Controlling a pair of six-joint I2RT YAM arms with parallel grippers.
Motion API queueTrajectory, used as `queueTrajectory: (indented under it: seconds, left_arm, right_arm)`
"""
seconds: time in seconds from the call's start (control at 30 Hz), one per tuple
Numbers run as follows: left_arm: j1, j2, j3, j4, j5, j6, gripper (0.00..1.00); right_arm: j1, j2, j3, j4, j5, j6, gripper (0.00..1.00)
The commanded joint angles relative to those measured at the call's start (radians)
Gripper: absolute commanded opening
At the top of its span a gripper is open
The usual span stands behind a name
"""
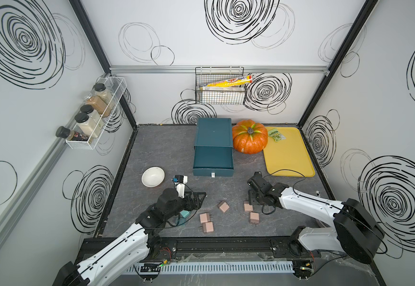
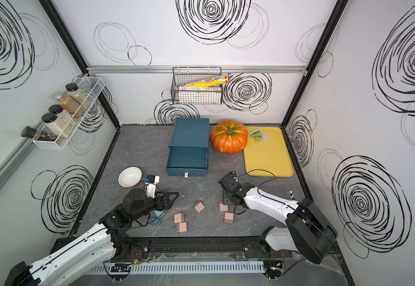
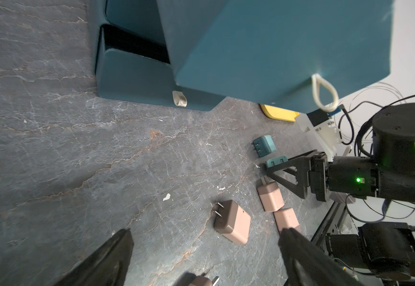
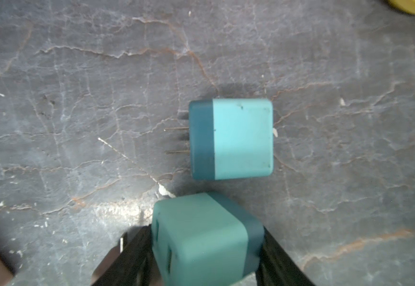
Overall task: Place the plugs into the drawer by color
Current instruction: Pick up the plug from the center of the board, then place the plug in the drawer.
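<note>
R gripper (image 4: 206, 227) closing on teal plug (image 4: 201, 247), fingers on both sides, down near worktop (image 4: 77, 99). 2nd teal plug (image 4: 231, 138) lies just beside it, prongs sideways. L gripper (image 3: 205, 231) spread wide, nothing in it, low over pink plugs (image 1: 223, 206): five, scattered on worktop btw the arms. Chest (image 1: 213, 131) at back, next to pumpkin (image 1: 249, 140). One drawer (image 1: 212, 159) stands pulled out, well apart from all plugs.

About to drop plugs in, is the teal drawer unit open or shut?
Open: a drawer sticks out of the teal chest in both top views, handle forward.
</note>
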Motion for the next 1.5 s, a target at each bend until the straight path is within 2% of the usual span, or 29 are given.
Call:
queueTrajectory:
  seconds: [0.0,0.13,0.33,0.43,0.6,0.73,0.87,1.03,1.17,1.33,1.47]
  left_arm:
    - [0.003,0.000,-0.007,0.053,0.014,0.016,0.99]
    - [0.003,-0.001,-0.008,0.053,0.020,0.016,0.99]
    - [0.004,-0.013,-0.009,0.049,0.018,0.016,0.99]
    - [0.004,-0.012,-0.009,0.049,0.019,0.016,0.99]
    - [0.004,-0.020,-0.009,0.051,0.022,0.015,0.99]
    - [0.004,-0.032,-0.018,0.079,0.044,0.003,0.99]
    - [0.004,-0.045,-0.017,0.080,0.059,0.010,0.99]
    - [0.005,-0.055,-0.018,0.096,0.020,-0.012,0.99]
    - [0.008,-0.005,0.065,0.031,0.019,0.014,0.99]
    - [0.019,0.012,0.126,0.003,-0.022,0.027,0.99]
    - [0.035,0.044,0.134,0.024,-0.040,0.020,0.99]
  right_arm:
    - [0.004,-0.002,0.014,0.025,0.034,-0.018,0.63]
    - [0.004,0.000,0.017,0.049,0.048,-0.026,0.66]
    - [0.004,0.019,0.028,0.037,0.109,-0.025,0.58]
    - [0.004,-0.030,0.011,0.063,0.098,-0.024,0.52]
    - [0.004,-0.179,0.012,0.083,0.032,-0.077,0.49]
    - [0.004,-0.275,0.085,0.050,-0.005,-0.126,0.51]
    - [0.004,-0.278,0.283,-0.095,-0.046,-0.189,0.51]
    - [0.004,-0.134,0.584,-0.250,-0.191,-0.278,0.50]
    - [0.007,0.004,0.790,-0.306,-0.285,-0.329,0.49]
    - [0.041,0.161,0.941,-0.347,-0.351,-0.351,0.48]
    - [0.102,0.318,1.118,-0.461,-0.313,-0.358,0.48]
